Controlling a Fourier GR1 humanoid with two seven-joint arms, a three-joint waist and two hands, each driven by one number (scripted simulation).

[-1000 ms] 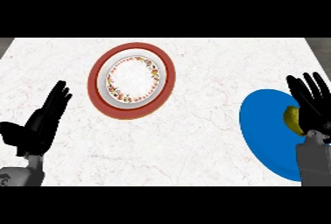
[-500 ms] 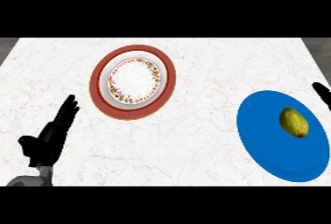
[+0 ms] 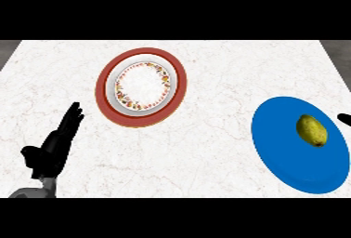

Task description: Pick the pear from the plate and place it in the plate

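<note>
A yellow-green pear lies on the blue plate at the right of the counter. A red-rimmed plate with a white, patterned middle sits further back, left of centre. My left hand rests at the lower left, fingers straight and pointing up, touching nothing. Of my right hand only a black fingertip shows at the right edge, just right of the pear and apart from it.
The white marble counter stretches between the two plates. Its far edge runs along the top of the view, with dark floor at the far corners.
My right hand has pulled off to the right, leaving the pear uncovered on the blue plate. The left hand has turned edge-on and stayed at the lower left.
</note>
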